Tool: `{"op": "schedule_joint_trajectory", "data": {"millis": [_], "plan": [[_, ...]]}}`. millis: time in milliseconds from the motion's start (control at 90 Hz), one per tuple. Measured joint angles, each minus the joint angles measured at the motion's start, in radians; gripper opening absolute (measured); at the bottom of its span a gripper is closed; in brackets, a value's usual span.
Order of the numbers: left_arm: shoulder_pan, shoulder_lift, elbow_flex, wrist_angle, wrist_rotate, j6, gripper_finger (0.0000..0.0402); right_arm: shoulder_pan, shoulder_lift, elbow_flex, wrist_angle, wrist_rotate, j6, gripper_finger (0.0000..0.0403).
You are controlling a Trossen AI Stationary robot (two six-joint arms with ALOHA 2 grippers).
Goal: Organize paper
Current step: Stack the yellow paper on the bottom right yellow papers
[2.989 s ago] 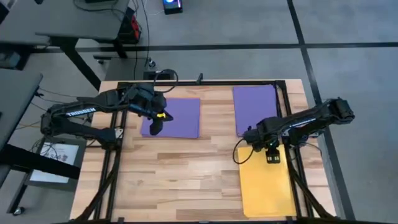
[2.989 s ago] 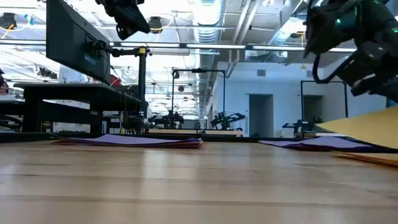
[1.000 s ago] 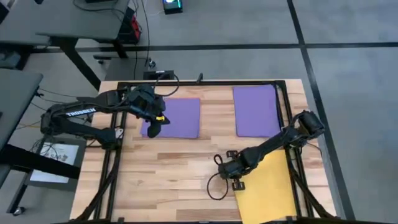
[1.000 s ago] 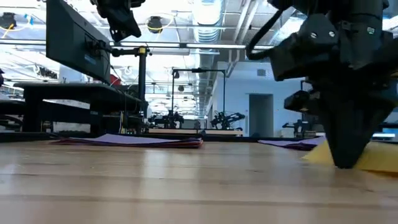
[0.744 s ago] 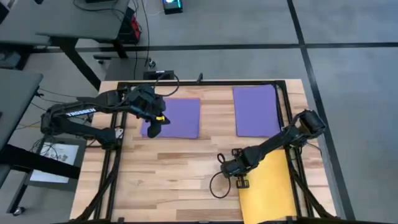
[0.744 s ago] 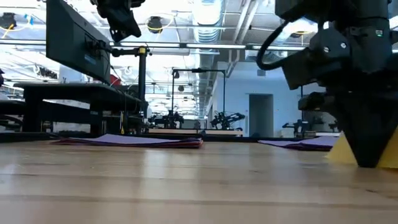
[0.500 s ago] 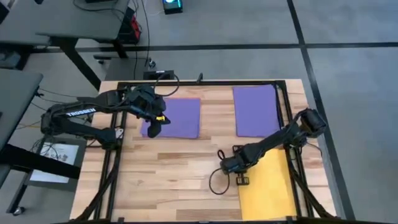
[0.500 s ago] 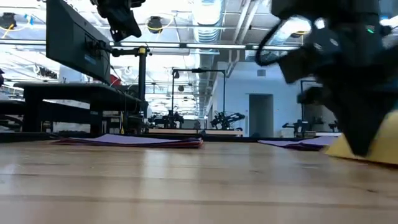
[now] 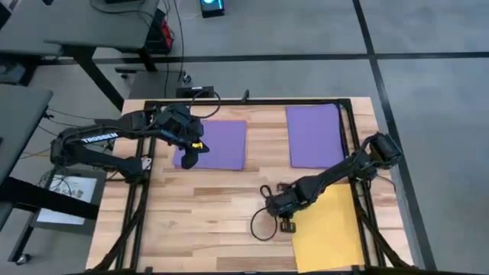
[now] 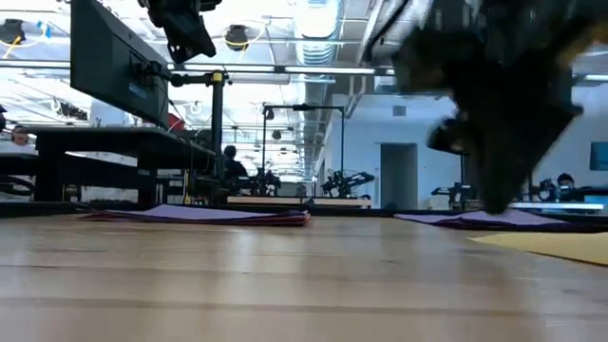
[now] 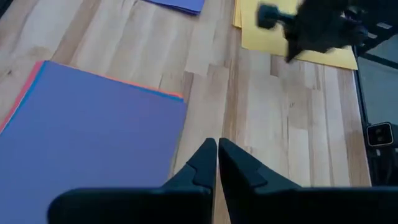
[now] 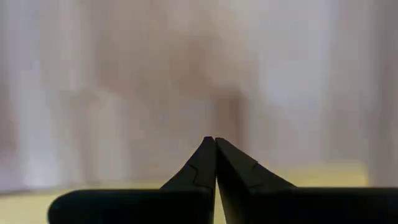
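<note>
The right hand [image 9: 284, 223], fingers pressed together and holding nothing, sits at the yellow sheet's [image 9: 328, 229] inner corner near the tabletop's [image 9: 214, 206] front right; the left hand [image 9: 189, 159], likewise pinched empty, hangs over the left purple stack [image 9: 218, 143]

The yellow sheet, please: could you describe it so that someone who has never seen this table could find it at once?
Start at the pale wooden table and go to its near right corner, just below the right gripper. The yellow sheet lies flat there, nearer than the right-hand purple sheet. It is the top yellow paper; the other sheets on top are purple.
</note>
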Motion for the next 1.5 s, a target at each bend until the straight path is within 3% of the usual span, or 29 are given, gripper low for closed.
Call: {"op": "schedule_joint_trajectory", "data": {"millis": [122,333,633,1500], "plan": [[0.0,0.0,0.0,0.0,0.0,0.004,0.0001,0.041,0.043,0.002,0.067,-0.001,-0.024,0.0],[0.0,0.0,0.0,0.0,0.0,0.006,0.0001,0.119,0.112,0.005,0.015,0.019,0.112,0.0],[0.0,0.0,0.0,0.0,0.0,0.028,0.0001,0.163,0.108,0.007,-0.113,0.021,0.239,0.0],[0.0,0.0,0.0,0.001,0.0,0.023,0.0001,0.149,0.109,0.006,-0.213,-0.044,0.563,0.0]]}}
